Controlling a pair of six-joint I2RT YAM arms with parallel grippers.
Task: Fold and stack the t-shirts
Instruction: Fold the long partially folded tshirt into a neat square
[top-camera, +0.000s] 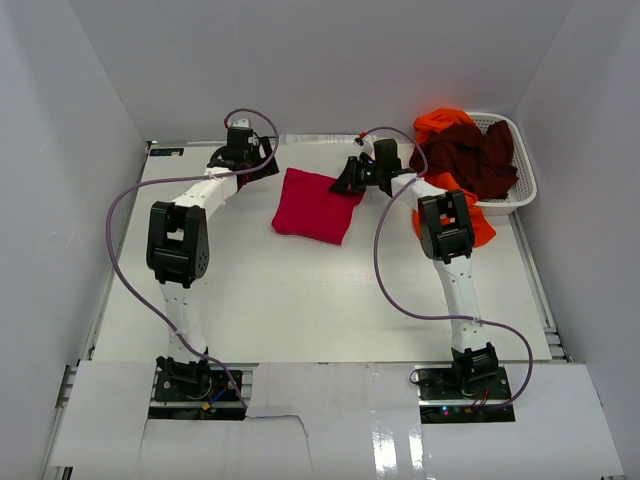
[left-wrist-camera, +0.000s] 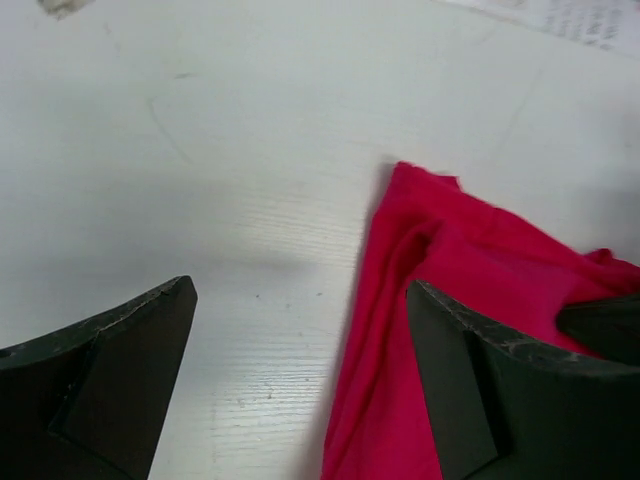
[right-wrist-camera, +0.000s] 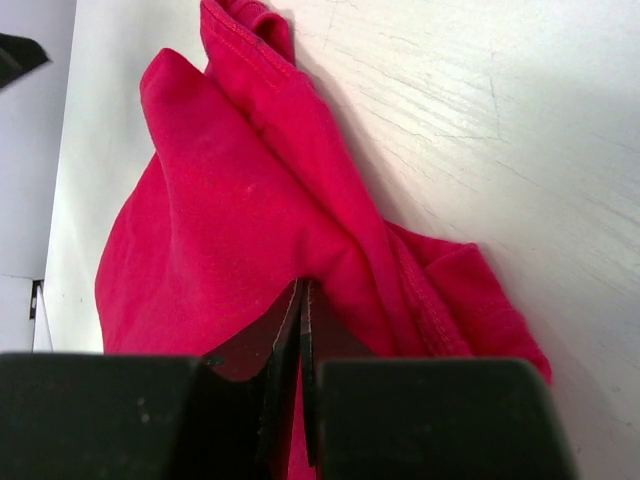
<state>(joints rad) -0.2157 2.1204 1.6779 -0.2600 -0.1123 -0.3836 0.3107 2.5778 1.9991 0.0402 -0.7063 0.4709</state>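
The crimson-red t-shirt (top-camera: 313, 206) lies folded into a rough square at the middle back of the table. My right gripper (top-camera: 349, 180) is at its far right corner, and the right wrist view shows it (right-wrist-camera: 303, 288) shut on a fold of the red cloth (right-wrist-camera: 220, 200). My left gripper (top-camera: 263, 166) stands open at the shirt's far left corner. In the left wrist view it (left-wrist-camera: 300, 290) straddles the red shirt's edge (left-wrist-camera: 470, 250), one finger over bare table, the other over the cloth. The dark maroon t-shirt (top-camera: 470, 158) and orange cloth (top-camera: 440, 122) are heaped in the basket.
The white mesh basket (top-camera: 518, 192) stands at the back right against the wall. More orange cloth (top-camera: 483, 229) spills over its front onto the table beside my right arm. White walls close in the table on the left, back and right.
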